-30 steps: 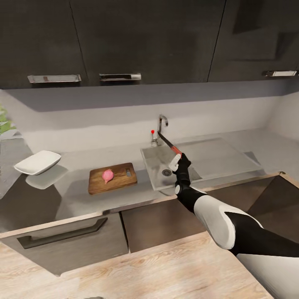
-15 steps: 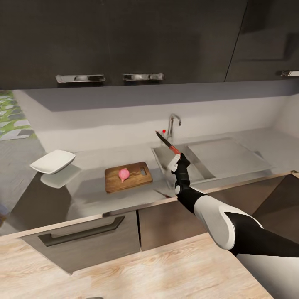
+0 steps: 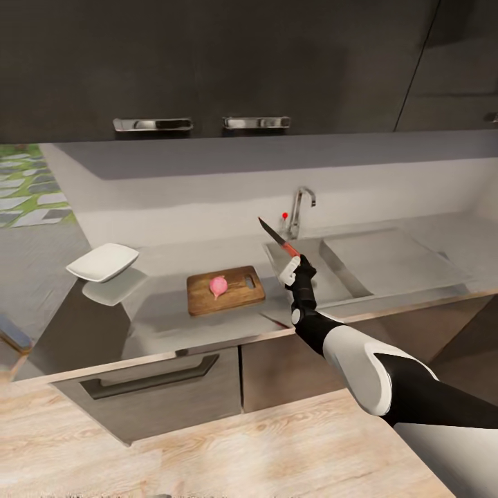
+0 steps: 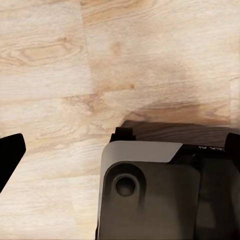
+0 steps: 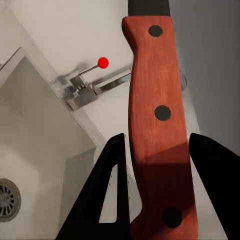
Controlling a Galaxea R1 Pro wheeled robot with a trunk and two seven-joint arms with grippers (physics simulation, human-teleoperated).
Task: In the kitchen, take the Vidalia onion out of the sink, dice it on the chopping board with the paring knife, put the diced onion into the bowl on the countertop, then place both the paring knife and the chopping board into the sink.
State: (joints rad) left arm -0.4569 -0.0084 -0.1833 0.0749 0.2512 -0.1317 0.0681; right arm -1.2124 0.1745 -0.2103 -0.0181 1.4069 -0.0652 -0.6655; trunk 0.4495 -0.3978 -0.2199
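Vidalia onion point(image 3: 218, 284) mid chopping board point(image 3: 235, 299) | right pincer point(image 3: 291, 268) clamps paring knife point(image 3: 277, 239) above sink point(image 3: 339, 273) edge

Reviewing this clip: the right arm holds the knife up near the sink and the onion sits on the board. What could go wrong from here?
1. The onion is a round lump lying loose on the board; it may roll when the blade presses it.
2. The right gripper holds the knife low on its handle, so it might twist during the cut.
3. Swinging across, the blade could clip the tap.
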